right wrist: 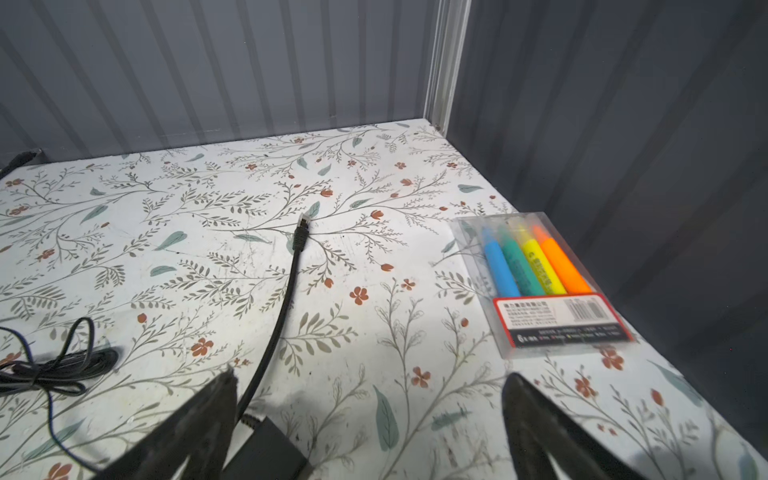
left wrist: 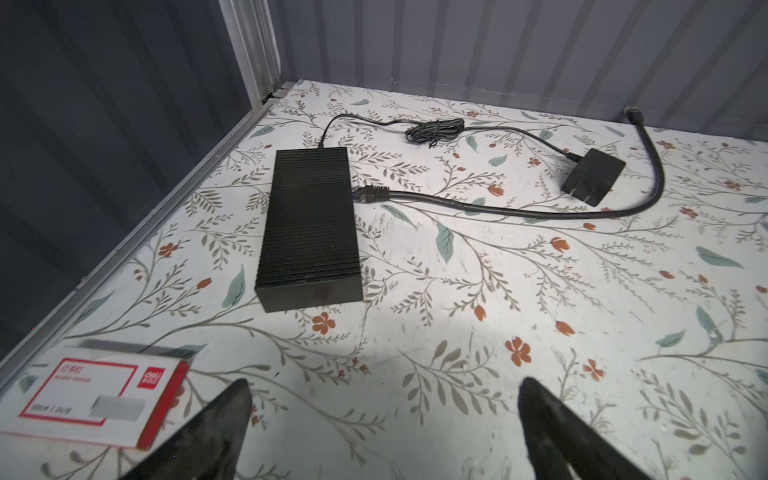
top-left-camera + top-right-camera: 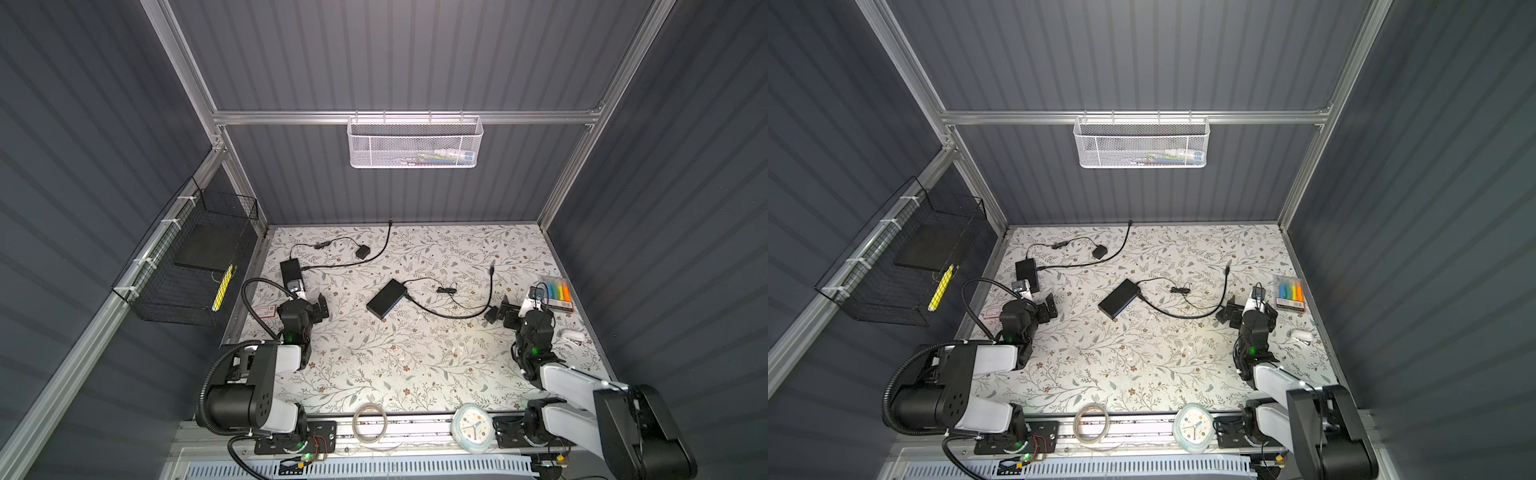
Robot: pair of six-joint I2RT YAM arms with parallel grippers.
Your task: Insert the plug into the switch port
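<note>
The switch (image 3: 384, 299), a flat black box with a blue port side, lies mid-table in both top views. A thick black cable (image 3: 457, 316) leaves that side and curves right. Its free plug (image 1: 302, 226) lies bare on the table, a short way ahead of my right gripper (image 1: 370, 374). That gripper stands open and empty, with the cable passing beside one finger. My left gripper (image 2: 384, 382) is open too, over bare table at the left. It faces a ribbed black box (image 2: 311, 224) with another cable's plug (image 2: 370, 193) at its side.
A highlighter pack (image 1: 540, 266) lies by the right wall. A black adapter block (image 1: 266, 453) and a coiled thin cord (image 1: 62, 368) lie near my right fingers. A red-and-white box (image 2: 99, 395) and a wall adapter (image 2: 592, 174) are on the left. A tape ring (image 3: 370, 424) and a clock (image 3: 471, 428) sit at the front edge.
</note>
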